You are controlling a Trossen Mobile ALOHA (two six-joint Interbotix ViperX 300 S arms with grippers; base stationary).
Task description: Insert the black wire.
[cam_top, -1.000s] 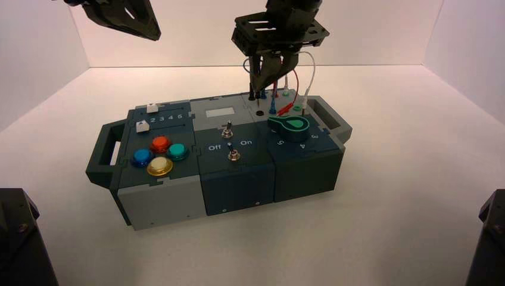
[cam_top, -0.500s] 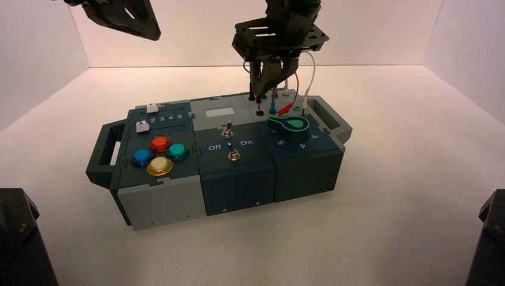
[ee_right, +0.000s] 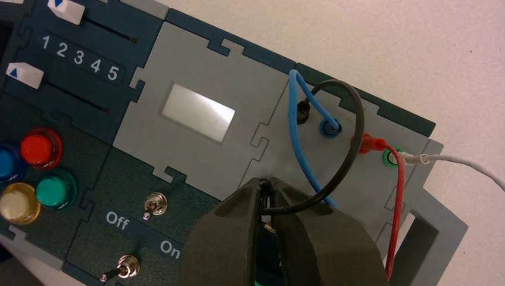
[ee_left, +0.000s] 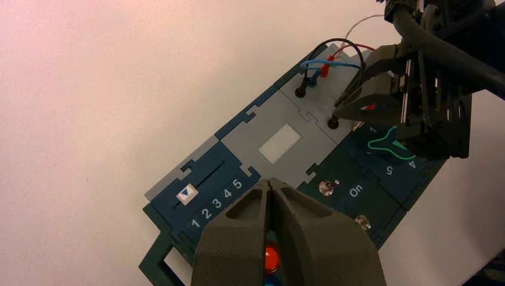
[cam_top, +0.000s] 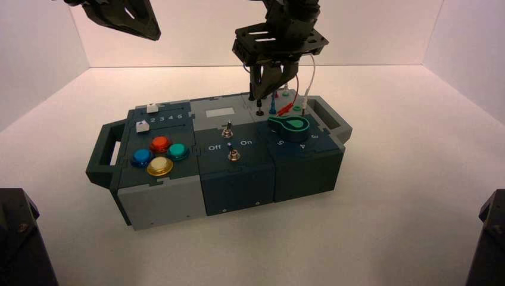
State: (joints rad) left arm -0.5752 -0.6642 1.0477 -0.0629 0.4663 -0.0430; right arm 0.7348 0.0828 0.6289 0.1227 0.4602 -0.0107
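The black wire [ee_right: 351, 113] arches over the grey panel [ee_right: 202, 71] at the back of the box. One black plug [ee_right: 303, 111] sits in its socket beside the blue one. My right gripper [ee_right: 269, 182] is shut on the wire's other plug. In the high view the right gripper [cam_top: 259, 95] points steeply down, and that plug [cam_top: 259, 108] reaches the front socket. How deep the plug sits is hidden by the fingers. The left wrist view shows the right gripper's fingertips [ee_left: 351, 106] just over that socket. My left gripper [ee_left: 271, 182] is shut and empty, high over the box's left end.
A blue wire [ee_right: 298, 143], a red wire [ee_right: 399, 196] and a white wire [ee_right: 464, 164] crowd the same panel. The green knob [cam_top: 289, 125] lies right of the socket, two toggle switches [cam_top: 227, 128] in front of it. Coloured buttons [cam_top: 159, 144] and sliders [ee_right: 65, 11] fill the left end.
My right gripper has come down with the black plug. The plug hung above the front socket before and now stands at it. The left arm has not moved.
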